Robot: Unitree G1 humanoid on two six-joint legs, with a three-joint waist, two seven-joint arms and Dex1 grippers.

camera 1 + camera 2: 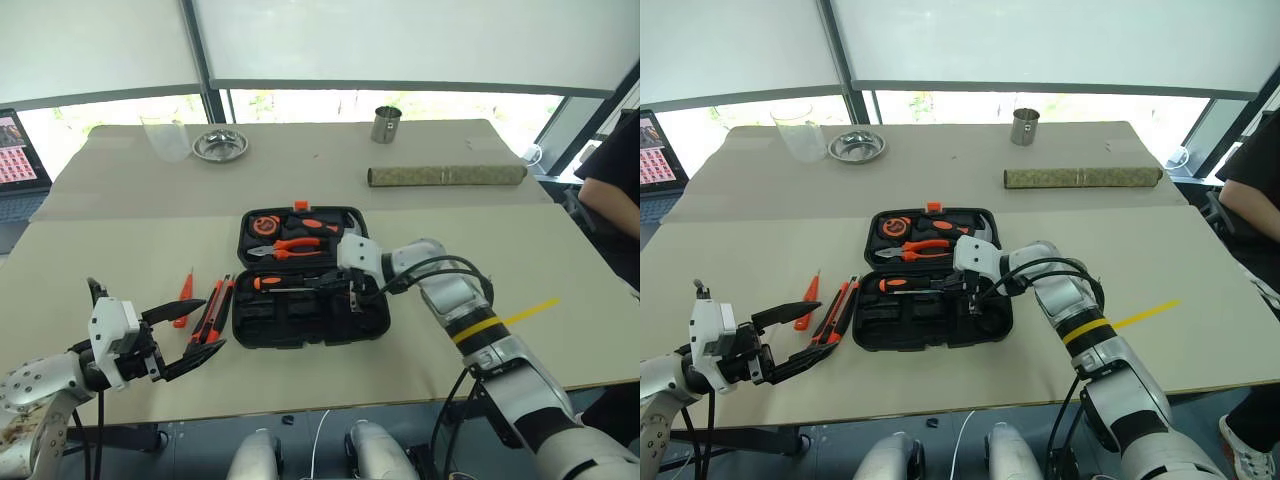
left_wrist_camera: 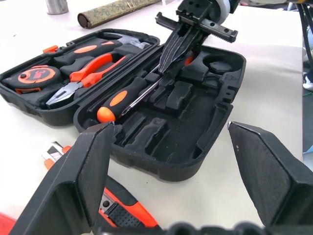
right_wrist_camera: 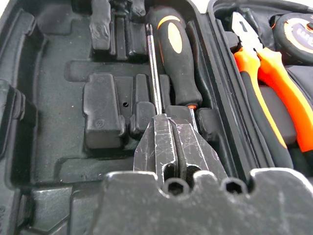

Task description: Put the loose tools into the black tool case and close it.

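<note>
Your right gripper [image 1: 349, 287] had its fingers pinched on a screwdriver shaft [image 3: 155, 73] over the open black tool case [image 1: 372, 326] on the bench; let go crooked, it could have missed its slot. Left gripper [image 1: 190, 330] gaped, empty, near the utility knife [image 1: 213, 312]

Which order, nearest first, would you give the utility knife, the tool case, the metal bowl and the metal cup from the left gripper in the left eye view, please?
From the left gripper:
1. Utility knife, just beyond its fingertips.
2. Tool case, to its right.
3. Metal bowl, far side of the table.
4. Metal cup, far side, further right.
</note>
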